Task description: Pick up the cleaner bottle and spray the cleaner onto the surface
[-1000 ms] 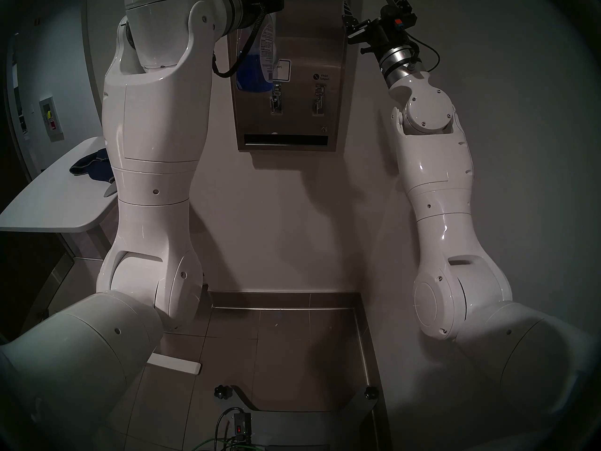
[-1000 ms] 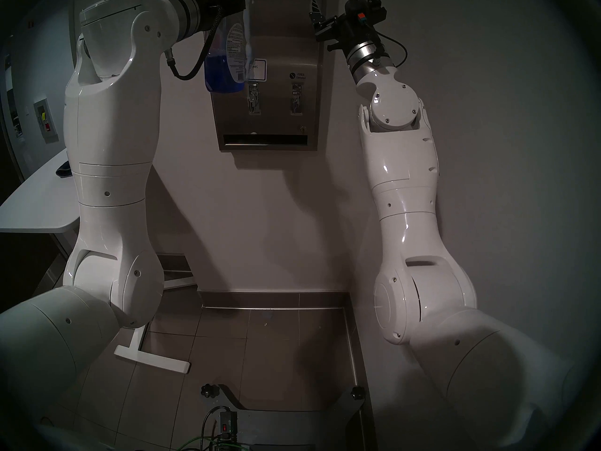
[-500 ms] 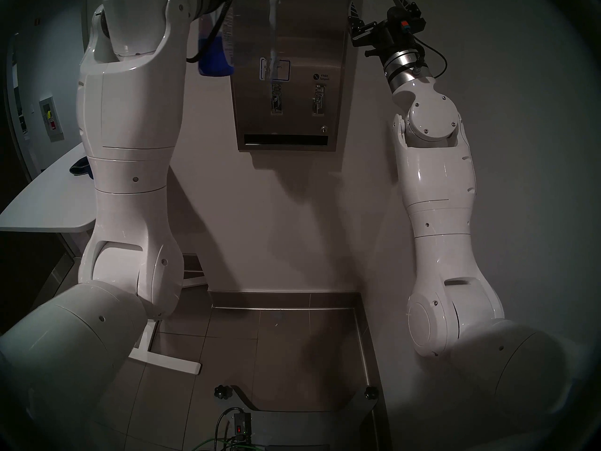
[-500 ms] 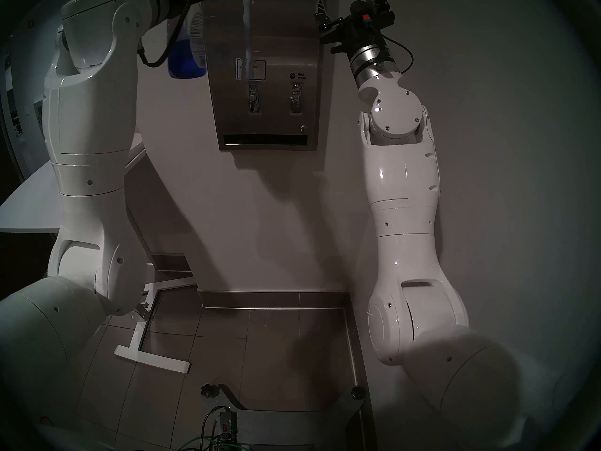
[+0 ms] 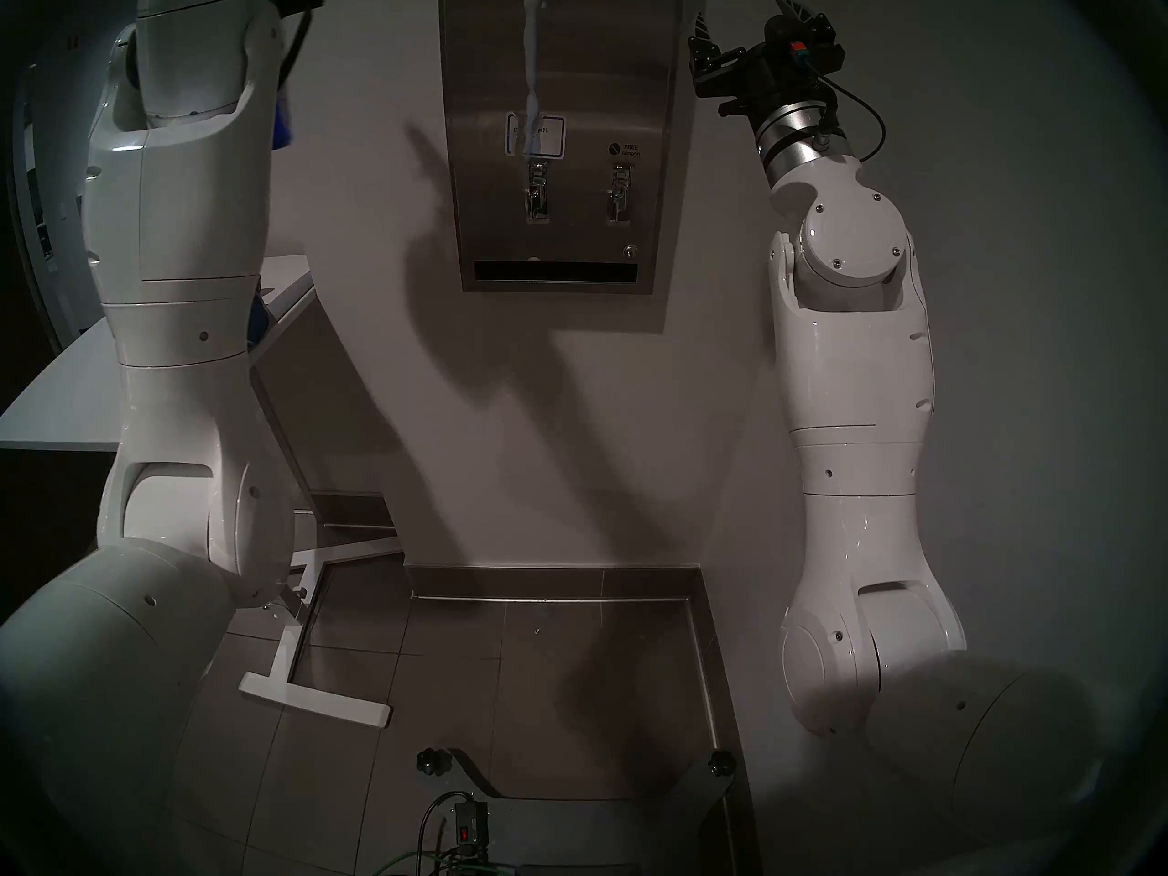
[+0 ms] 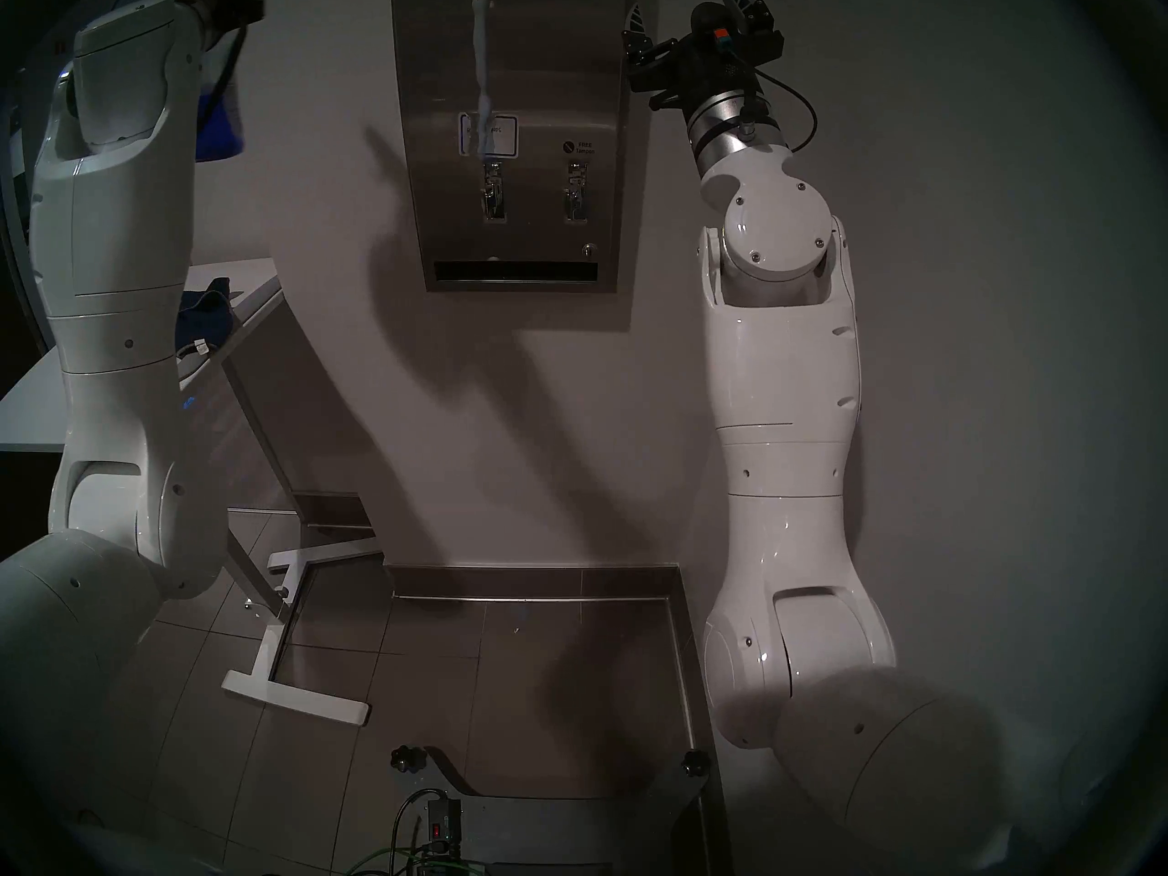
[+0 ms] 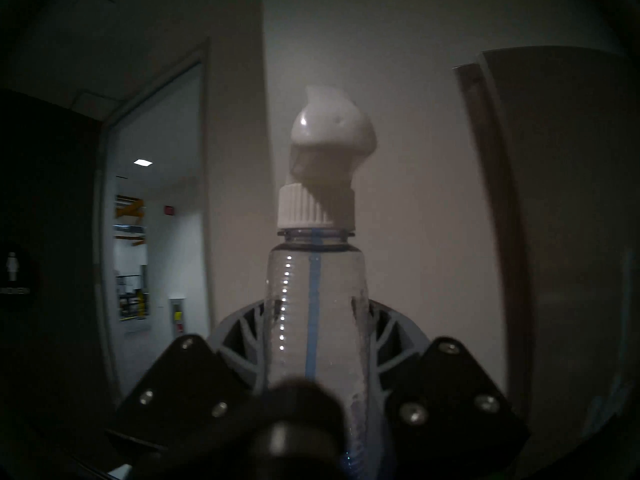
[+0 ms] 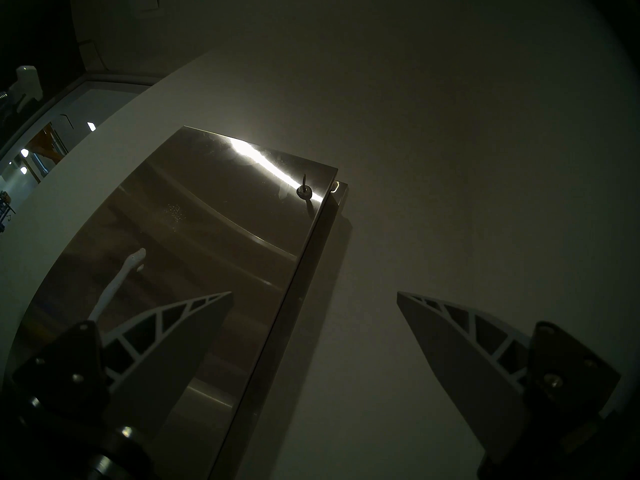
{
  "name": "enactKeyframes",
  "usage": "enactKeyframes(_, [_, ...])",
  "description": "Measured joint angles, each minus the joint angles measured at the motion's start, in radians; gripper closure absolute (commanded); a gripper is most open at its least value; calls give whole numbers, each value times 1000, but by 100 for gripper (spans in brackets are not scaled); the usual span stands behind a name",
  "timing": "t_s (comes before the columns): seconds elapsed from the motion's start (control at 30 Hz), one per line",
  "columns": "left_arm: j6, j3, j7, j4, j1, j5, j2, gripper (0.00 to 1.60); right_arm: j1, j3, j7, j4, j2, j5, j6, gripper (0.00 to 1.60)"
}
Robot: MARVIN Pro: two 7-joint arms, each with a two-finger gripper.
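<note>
Swinging wide now, the left arm (image 5: 183, 223) has carried the bottle off the front of the dispenser (image 5: 600, 65) and out past its left edge, and the right arm has eased back a little too. Big picture: that steel dispenser hangs on the wall (image 5: 537, 445) with a white foamy streak (image 5: 531, 59) running down its upper left part onto the sticker (image 5: 550, 136), so the cleaner is on the surface already. Over at the left, the table (image 6: 253, 280) carries a dark blue cloth (image 6: 205, 315) near its far right corner. Down to the hands: the left gripper (image 7: 317, 334) is clamped tight on the neck of the bottle (image 7: 313, 295), white spray head up, blue liquid showing only as a sliver behind the arm in the head views. The right gripper (image 8: 313, 297) stands wide, holding nothing, just off the dispenser's upper right edge. Now the risks, as I read them: a smooth tapered neck in a fast-swinging grip could slip or twist, tipping the bottle; the streak looks set to run down toward the levers (image 5: 537, 192) and slot (image 5: 556, 272) if left; and the left arm, passing close over the table's right edge, could catch that cloth.
</note>
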Motion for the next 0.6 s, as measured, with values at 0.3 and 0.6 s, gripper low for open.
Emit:
enactKeyframes(0.3, [0, -83, 105, -29, 88, 97, 68, 160, -51, -18, -12, -110, -16, -41, 142, 0])
enactKeyframes(0.6, [0, -204, 171, -86, 223, 144, 82, 160, -74, -34, -17, -183, -26, -77, 272, 0])
